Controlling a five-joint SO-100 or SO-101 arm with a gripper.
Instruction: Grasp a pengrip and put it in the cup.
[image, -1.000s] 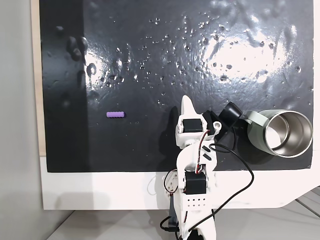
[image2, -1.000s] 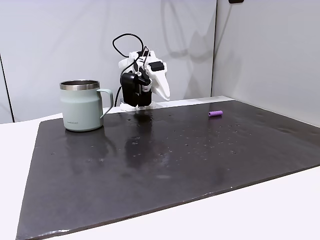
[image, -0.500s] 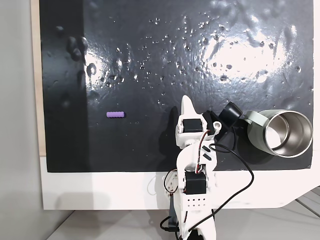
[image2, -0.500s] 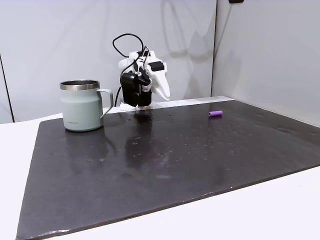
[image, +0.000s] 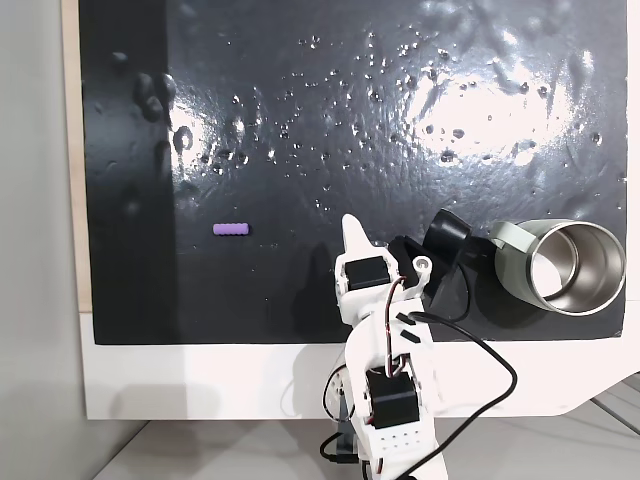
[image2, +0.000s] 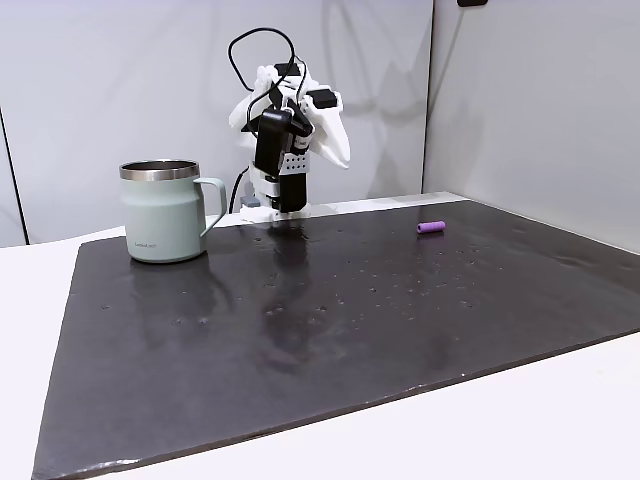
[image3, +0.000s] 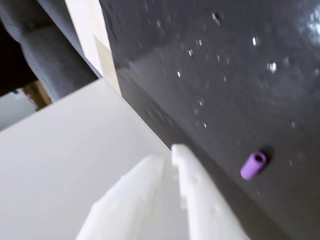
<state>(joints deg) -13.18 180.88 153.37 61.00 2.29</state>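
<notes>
Pale walls are backing your desk, topped with a dark mat. You are only reaching: the hand is hovering empty, fingers pressed together. In a fixed view the pengrip is lying at ten o'clock from it, well apart from the cup. You'll likely need to spread the fingers and swing over.

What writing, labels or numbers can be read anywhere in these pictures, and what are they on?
No text here can be read.
A small dark mark, perhaps a brand, sits low on the cup's outer wall in a fixed view: too small to read.
The pengrip, the black mat and the gripper show no lettering.
</notes>
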